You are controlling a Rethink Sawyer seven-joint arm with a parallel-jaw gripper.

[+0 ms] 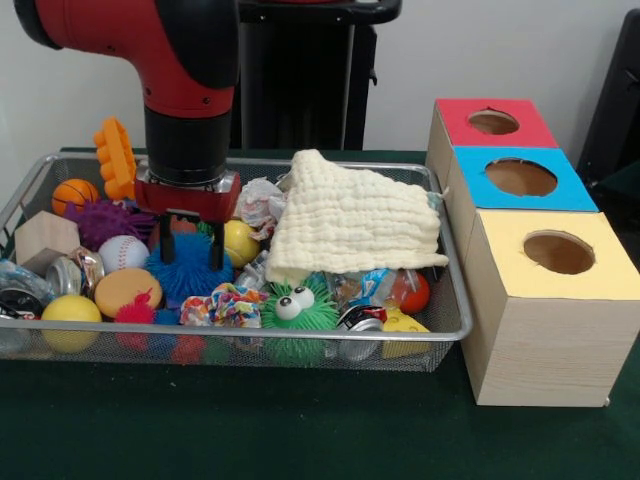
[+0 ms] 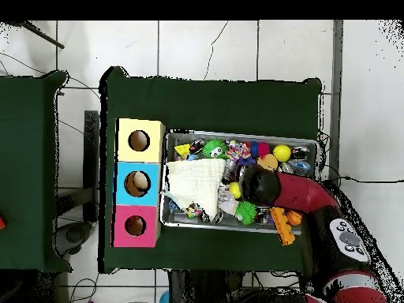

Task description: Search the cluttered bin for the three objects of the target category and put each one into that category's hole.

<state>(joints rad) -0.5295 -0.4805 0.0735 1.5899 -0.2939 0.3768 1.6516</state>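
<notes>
The wire-mesh bin (image 1: 20,200) is full of toys and shows from above too (image 2: 237,134). My gripper (image 1: 191,252) hangs in its left half, its two black fingers (image 1: 167,246) spread apart and empty. They stand just over a blue spiky ball (image 1: 186,275), one finger at each side of its top. In the overhead view the arm (image 2: 260,186) hides the gripper. The hole with the red surround (image 1: 493,122) is in the farthest wooden box at the right and also shows in the overhead view (image 2: 135,226).
A cream cloth (image 1: 350,215) covers the bin's right half. Around the gripper lie a yellow ball (image 1: 241,243), a baseball (image 1: 122,252), a purple spiky ball (image 1: 103,220), an orange plastic toy (image 1: 116,158) and a green spiky ball with eyes (image 1: 298,306). The red and yellow (image 1: 558,252) holes adjoin the blue one.
</notes>
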